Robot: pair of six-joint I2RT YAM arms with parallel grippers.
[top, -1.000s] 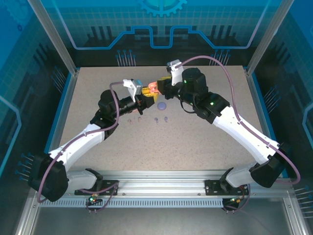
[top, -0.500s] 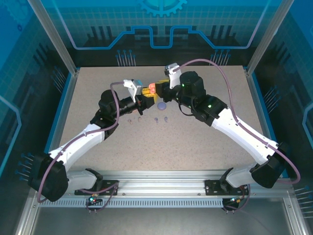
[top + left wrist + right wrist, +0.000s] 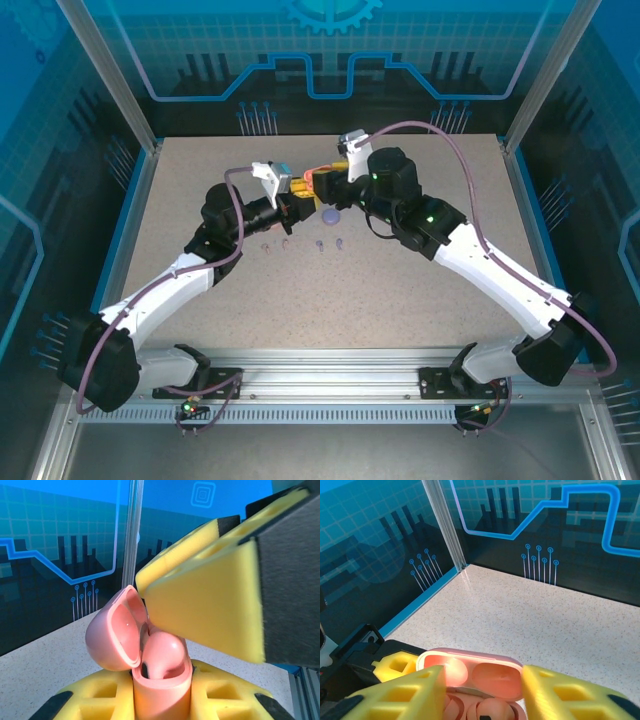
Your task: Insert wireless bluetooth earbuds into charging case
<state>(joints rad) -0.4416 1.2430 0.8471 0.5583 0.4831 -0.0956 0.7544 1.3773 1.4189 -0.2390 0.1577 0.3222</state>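
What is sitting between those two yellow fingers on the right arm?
An open coral-pink charging case with a matching earbud resting inside. The right wrist view shows it between the fingers of the right gripper.

Both arms reach fwd, elbows out, wrists meeting mid-table. My L gripper [image 3: 298,196] is clamped on the pink case [image 3: 159,700] (pads either side, low in L wrist cam). R gripper [image 3: 333,181] angles down over it, fingers spread apart.
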